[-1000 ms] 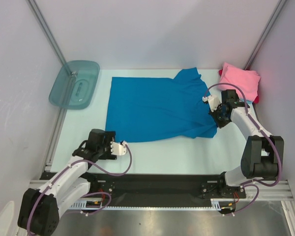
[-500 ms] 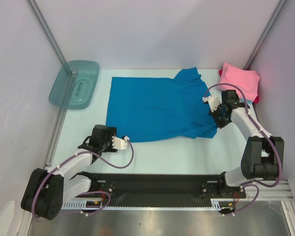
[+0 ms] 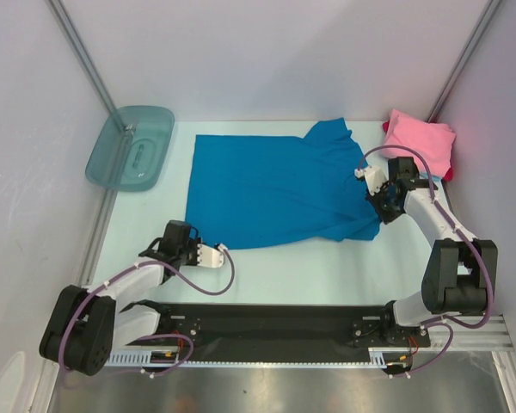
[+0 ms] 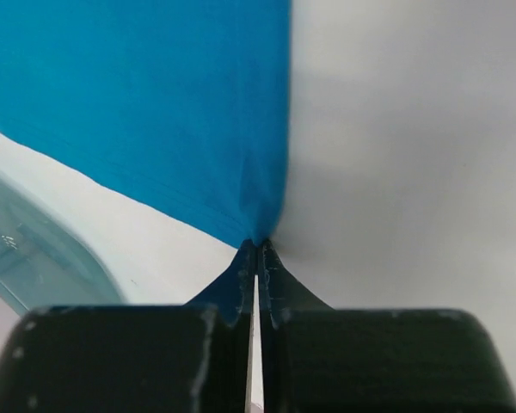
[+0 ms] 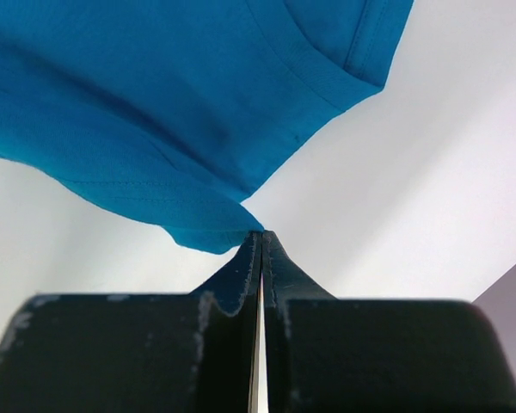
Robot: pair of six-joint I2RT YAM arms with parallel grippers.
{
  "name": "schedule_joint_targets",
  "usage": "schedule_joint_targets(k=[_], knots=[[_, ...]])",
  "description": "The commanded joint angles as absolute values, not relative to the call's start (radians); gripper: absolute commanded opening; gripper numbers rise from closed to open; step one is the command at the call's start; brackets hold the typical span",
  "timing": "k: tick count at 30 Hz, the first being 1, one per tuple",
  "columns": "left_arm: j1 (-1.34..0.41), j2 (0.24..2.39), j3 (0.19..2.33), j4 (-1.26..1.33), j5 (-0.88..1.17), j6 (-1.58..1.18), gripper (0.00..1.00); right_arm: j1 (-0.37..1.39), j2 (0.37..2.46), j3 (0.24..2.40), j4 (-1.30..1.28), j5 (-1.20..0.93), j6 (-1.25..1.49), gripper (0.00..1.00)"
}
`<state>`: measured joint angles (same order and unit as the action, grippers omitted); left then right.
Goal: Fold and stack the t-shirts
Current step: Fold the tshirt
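Blue t-shirt: spread nearly flat across the middle of the desk. It lies sideways, with its straight hem to the left and one sleeve bunched at the far edge.
Left pincer: closed tight on the near-left corner of the blue t-shirt. In the left wrist view the cloth draws into small creases that run down to the fingertips. From above, the pincer sits low over the desk at that corner.
Right pincer: fingers pressed together with no gap, nipping a folded edge of the blue t-shirt on its right side. In the right wrist view the neck opening shows at the upper right, well away from the tips. From above, the pincer is at the shirt's right edge, near the pink pile.
Pink t-shirt: folded and lying in the far right corner of the desk, on top of other cloth. It is apart from the blue t-shirt.
Under the pink one: a red edge shows at its near-right side, and a sliver of light blue shows beside the right arm. How many pieces lie there cannot be told.
Tub: see-through teal plastic at the far left edge of the desk, against the left wall and apart from the blue t-shirt. Its rim also shows at the lower left of the left wrist view.
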<state>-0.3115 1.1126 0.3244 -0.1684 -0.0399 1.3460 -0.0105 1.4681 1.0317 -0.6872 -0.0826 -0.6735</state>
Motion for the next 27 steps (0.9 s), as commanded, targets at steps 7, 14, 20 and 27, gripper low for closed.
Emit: schedule_joint_targets(k=[7, 14, 20, 27], knots=[[-0.278, 1.095, 0.333, -0.197, 0.003, 1.269, 0.0, -0.015, 1.442, 1.016, -0.606, 0.0, -0.687, 0.0], [-0.267, 1.052, 0.328, -0.075, -0.08, 1.2, 0.01, -0.003, 1.42, 0.948, -0.508, 0.126, -0.724, 0.0], [-0.267, 1.058, 0.33, 0.024, -0.127, 1.166, 0.0, 0.043, 1.376, 0.908, -0.439, 0.186, -0.735, 0.0], [-0.267, 1.058, 0.324, 0.126, -0.133, 1.117, 0.0, 0.092, 1.316, 0.91, -0.394, 0.232, -0.733, 0.0]])
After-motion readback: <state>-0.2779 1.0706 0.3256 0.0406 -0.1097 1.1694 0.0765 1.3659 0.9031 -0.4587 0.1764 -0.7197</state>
